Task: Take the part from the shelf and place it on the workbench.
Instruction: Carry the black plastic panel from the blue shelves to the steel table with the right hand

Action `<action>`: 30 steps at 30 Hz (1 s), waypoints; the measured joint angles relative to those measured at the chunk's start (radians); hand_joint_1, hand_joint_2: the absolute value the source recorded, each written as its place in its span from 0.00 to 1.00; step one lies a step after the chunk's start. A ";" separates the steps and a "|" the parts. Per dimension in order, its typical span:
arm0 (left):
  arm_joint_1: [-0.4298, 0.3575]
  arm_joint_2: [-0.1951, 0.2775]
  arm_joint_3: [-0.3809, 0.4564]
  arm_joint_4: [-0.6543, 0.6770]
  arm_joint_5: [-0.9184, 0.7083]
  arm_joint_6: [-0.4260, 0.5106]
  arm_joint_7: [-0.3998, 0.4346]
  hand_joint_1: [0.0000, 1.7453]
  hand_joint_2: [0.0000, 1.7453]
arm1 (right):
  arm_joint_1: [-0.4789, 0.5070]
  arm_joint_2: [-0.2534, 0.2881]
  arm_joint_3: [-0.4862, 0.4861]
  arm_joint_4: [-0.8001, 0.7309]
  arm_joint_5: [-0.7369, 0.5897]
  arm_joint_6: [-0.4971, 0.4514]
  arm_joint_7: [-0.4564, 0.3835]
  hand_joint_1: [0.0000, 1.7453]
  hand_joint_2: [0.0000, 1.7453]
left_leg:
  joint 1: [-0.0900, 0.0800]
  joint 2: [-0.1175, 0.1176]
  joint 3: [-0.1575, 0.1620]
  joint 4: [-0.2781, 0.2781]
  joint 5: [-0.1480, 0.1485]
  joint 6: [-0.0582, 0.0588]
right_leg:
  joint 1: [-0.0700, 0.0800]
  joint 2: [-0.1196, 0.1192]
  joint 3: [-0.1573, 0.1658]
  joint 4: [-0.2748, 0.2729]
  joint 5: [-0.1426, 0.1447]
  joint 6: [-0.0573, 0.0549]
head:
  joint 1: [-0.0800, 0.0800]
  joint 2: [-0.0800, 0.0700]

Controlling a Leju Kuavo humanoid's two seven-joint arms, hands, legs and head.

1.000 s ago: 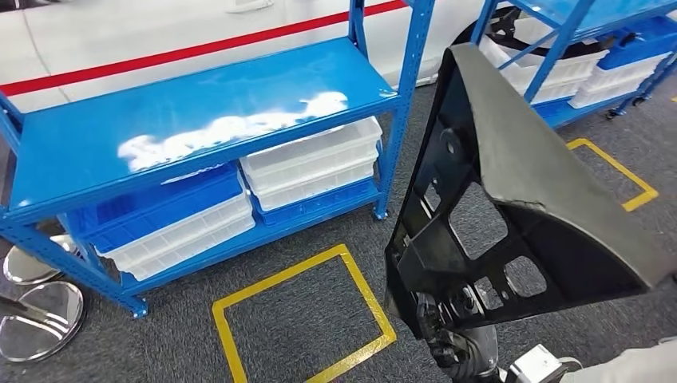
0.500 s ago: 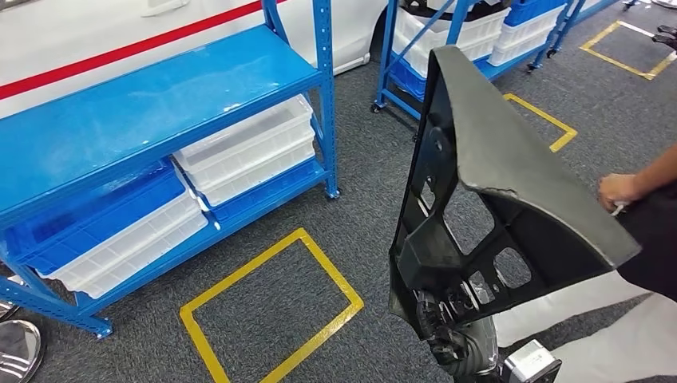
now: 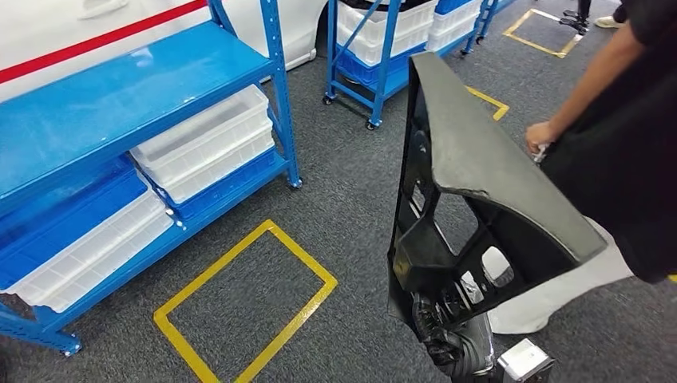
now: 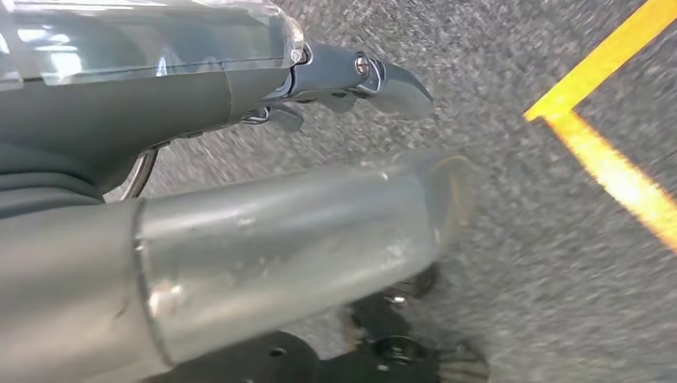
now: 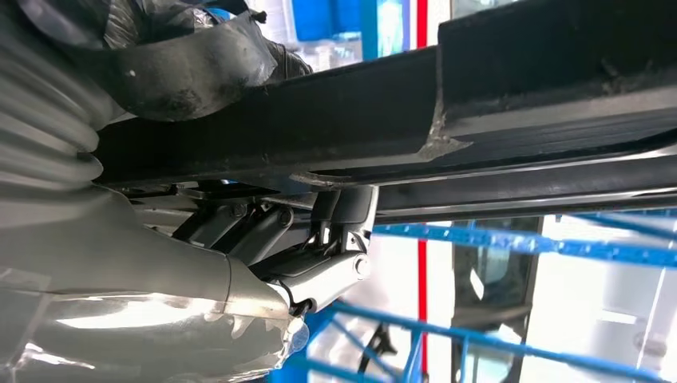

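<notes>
**Right hand carries the black part upright above the carpet**

Your right hand [image 3: 451, 339] has its dark fingers [image 5: 319, 267] wrapped onto the lower edge of the black part [image 3: 471, 191], gripping it from beneath; the right wrist view shows the thumb [image 5: 199, 68] pressed on one face of the part's dark rail [image 5: 479, 120] and the fingers clamped on the other; the part stands tall and tilted in front of you, a broad panel with cut-out windows, held clear of the floor; your left hand [image 4: 239, 183] hangs over the grey carpet [image 4: 519, 239] holding nothing, though you cannot tell from the blurred picture how its fingers lie.

Beyond the part, a person [image 3: 631, 152] in dark clothing stands just to its right, one hand [image 3: 541, 136] near the panel's edge but apart from it; to your left stands the blue shelf [image 3: 120, 88] with white bins [image 3: 203, 144] on its lower level; a yellow taped rectangle [image 3: 243, 299] marks the carpet between the shelf and the part; a second blue rack [image 3: 375, 48] stands farther back.
</notes>
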 joint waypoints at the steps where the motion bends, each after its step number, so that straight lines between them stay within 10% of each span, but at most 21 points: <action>1: 0.001 0.000 0.001 0.000 0.001 0.000 0.000 0.00 0.00 | 0.000 0.000 0.000 0.001 0.001 0.000 0.001 1.00 1.00 | -0.002 0.015 -0.014 0.002 0.008 -0.001 | -0.003 -0.007 -0.011 0.064 -0.025 0.005 | 0.000 0.000; 4: 0.001 -0.001 0.004 0.000 0.005 -0.003 -0.002 0.00 0.00 | 0.001 0.000 0.000 0.003 0.009 -0.001 0.002 1.00 1.00 | -0.004 0.061 -0.056 0.015 0.026 -0.006 | -0.010 -0.017 0.021 0.122 0.043 0.015 | 0.000 0.000; 6: 0.000 -0.002 0.006 -0.001 0.007 -0.005 -0.004 0.00 0.00 | 0.000 0.000 0.000 0.004 0.015 -0.001 0.002 1.00 1.00 | -0.006 0.085 -0.073 0.026 0.034 -0.013 | -0.007 -0.057 0.128 -0.004 0.064 0.012 | 0.000 0.000; 9: -0.001 -0.007 0.007 -0.001 0.007 -0.008 -0.005 0.00 0.00 | -0.003 0.001 0.002 0.004 0.022 -0.002 0.004 1.00 1.00 | -0.007 0.114 -0.078 0.038 0.044 -0.029 | 0.010 -0.102 0.243 -0.182 0.005 -0.014 | -0.001 0.000; 11: -0.003 -0.011 0.008 -0.002 0.007 -0.010 -0.005 0.00 0.00 | -0.002 0.001 0.002 0.004 0.029 -0.004 0.008 1.00 1.00 | -0.004 0.123 -0.081 0.042 0.046 -0.042 | 0.011 -0.082 0.239 -0.201 0.009 -0.032 | -0.001 0.000; 15: 0.001 -0.013 0.012 -0.003 0.006 -0.012 -0.005 0.00 0.00 | -0.004 0.004 0.004 0.004 0.035 -0.007 0.014 1.00 1.00 | 0.006 0.007 -0.152 0.211 -0.071 -0.059 | 0.006 -0.036 0.212 -0.208 0.038 -0.061 | -0.001 0.000; 18: 0.006 -0.014 0.014 -0.003 0.006 -0.012 -0.005 0.00 0.00 | -0.003 0.005 0.004 0.004 0.035 -0.007 0.016 1.00 1.00 | 0.008 -0.009 -0.185 0.320 -0.099 -0.062 | 0.009 0.006 0.192 -0.196 0.047 -0.061 | -0.001 0.000; 22: 0.006 -0.014 0.015 -0.007 0.006 -0.012 -0.005 0.00 0.00 | -0.004 0.005 0.004 0.004 0.035 -0.007 0.016 1.00 1.00 | 0.014 -0.056 -0.060 0.101 0.000 -0.058 | 0.008 0.056 0.173 -0.170 0.046 -0.050 | -0.001 0.000; 26: 0.003 -0.015 0.015 -0.008 0.006 -0.013 -0.005 0.00 0.00 | -0.002 0.005 0.005 0.004 0.036 -0.008 0.016 1.00 1.00 | 0.015 -0.060 -0.046 0.053 -0.001 -0.047 | 0.007 0.087 0.148 -0.154 0.053 -0.025 | -0.001 0.000; 30: 0.004 -0.020 0.015 -0.010 0.006 -0.018 -0.005 0.00 0.00 | -0.004 0.005 0.004 0.004 0.047 -0.016 0.017 1.00 1.00 | 0.013 -0.011 -0.053 0.046 0.008 -0.025 | 0.009 0.005 0.071 0.003 -0.036 -0.008 | 0.000 0.000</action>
